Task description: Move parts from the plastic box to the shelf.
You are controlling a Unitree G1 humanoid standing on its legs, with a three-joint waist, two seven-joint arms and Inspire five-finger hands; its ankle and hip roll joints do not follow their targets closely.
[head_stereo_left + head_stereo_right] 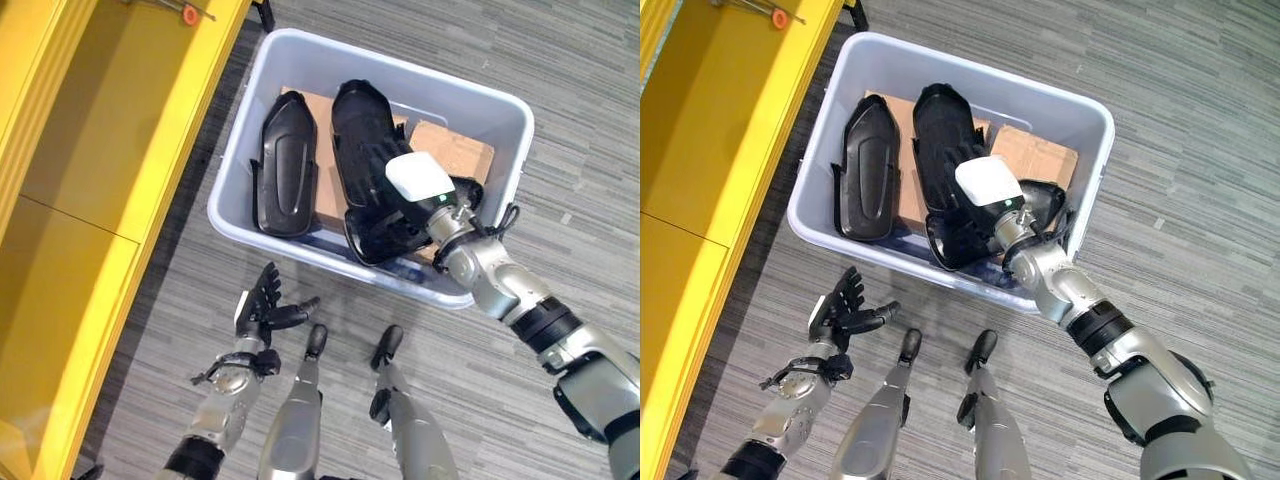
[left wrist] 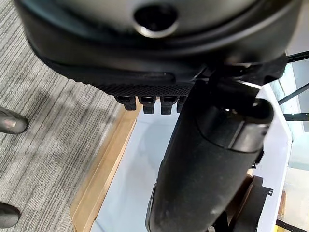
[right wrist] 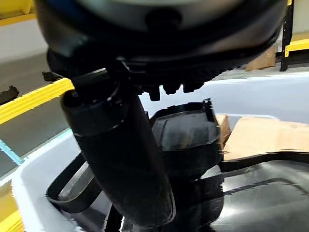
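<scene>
Nearest us, the left robot hand (image 1: 262,305) hangs over the grey floor (image 1: 560,120) with fingers loosely spread, holding nothing. Beyond it the right robot hand (image 1: 985,195) reaches into the plastic box (image 1: 250,150), open over one black part (image 1: 365,150) (another part (image 1: 285,165) lies alongside on cardboard (image 1: 455,150)). We see no legible writing. The yellow shelf (image 1: 70,160) stands left of the box.

The right arm stretches forward and to the left from the lower right, its robot hand (image 1: 420,190) angled downward with a white cover on top; its fingers are hidden. The left arm rises from the lower left, its robot hand (image 1: 262,305) raised, fingers straight and spread, thumb out sideways.
</scene>
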